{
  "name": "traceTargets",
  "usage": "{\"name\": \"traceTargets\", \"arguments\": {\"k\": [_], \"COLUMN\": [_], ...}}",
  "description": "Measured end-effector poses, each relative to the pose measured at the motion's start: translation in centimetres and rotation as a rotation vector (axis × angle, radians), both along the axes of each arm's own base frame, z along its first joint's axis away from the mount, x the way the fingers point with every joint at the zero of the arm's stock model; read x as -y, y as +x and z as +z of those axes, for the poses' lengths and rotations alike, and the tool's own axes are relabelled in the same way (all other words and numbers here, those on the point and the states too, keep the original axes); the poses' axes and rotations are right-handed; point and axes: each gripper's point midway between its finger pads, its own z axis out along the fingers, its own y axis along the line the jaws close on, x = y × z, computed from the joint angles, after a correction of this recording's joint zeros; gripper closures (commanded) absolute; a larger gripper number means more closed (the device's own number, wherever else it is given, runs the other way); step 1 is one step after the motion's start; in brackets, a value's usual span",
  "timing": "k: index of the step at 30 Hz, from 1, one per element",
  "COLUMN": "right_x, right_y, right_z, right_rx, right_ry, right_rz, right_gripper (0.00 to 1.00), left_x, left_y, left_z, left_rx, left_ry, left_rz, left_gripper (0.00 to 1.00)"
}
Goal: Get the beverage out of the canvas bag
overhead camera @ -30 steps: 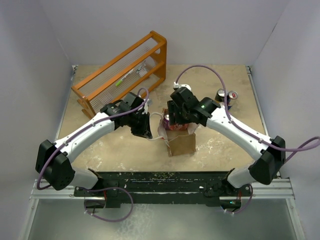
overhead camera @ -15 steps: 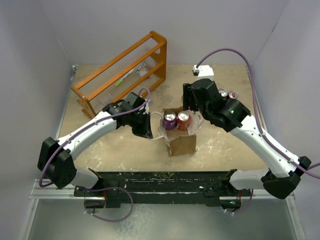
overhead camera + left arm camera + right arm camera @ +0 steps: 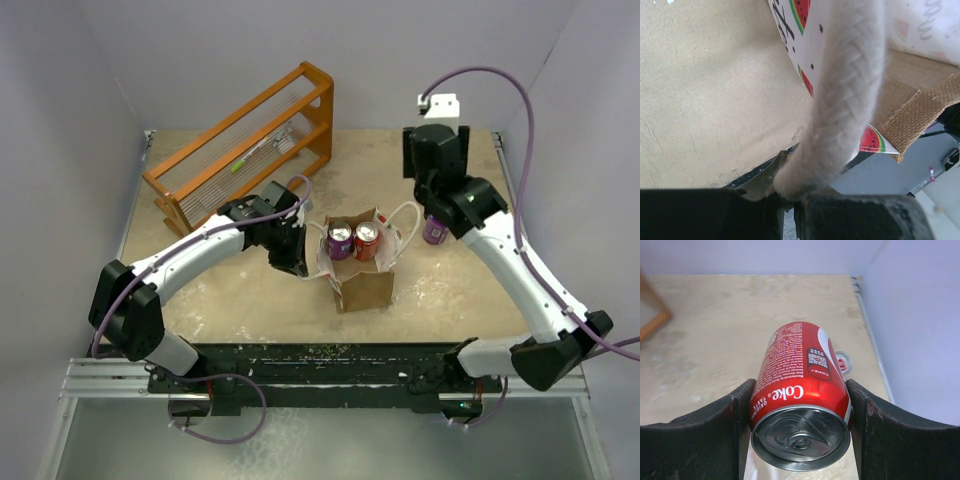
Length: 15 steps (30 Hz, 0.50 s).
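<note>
One Coke can (image 3: 796, 371) in right end effector (image 3: 800, 390)

Canvas bag (image 3: 365, 288) is open on top, so there's room straight down. Left gripper (image 3: 291, 256) on its handle (image 3: 845, 100) blocks the left side, purple can (image 3: 435, 230) crowds the right, and the orange rack (image 3: 245, 140) fills back-left.

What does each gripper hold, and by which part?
Left gripper: the canvas bag, by one white handle. Right gripper: a red Coke can, by its sides.

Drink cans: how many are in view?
5: two cans in the canvas bag, a purple one beside it, a Coke in the right gripper, a red-topped can on the table beyond. The arm may hide more.
</note>
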Motion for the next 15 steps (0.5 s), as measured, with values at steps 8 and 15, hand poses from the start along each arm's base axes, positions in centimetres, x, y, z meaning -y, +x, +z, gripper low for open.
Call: {"name": "traceTargets", "arguments": {"k": [8,15], "right_x": [11.0,17.3], "right_y": [2.2,-1.8], "right_z": [-2.0,-6.5], "right_rx": [-0.077,-0.194], "right_ry": [0.07,0.199], "right_rz": [-0.314,-0.521], "right_gripper": [1.0,1.0], "left_x": [0.2,0.5], "left_y": [0.6,0.9], "left_z": [-0.9,-1.7], "left_rx": [-0.011,-0.025], "left_ry": [0.033,0.051], "left_rz": [-0.044,-0.086], "left_gripper": [1.0,1.0]}}
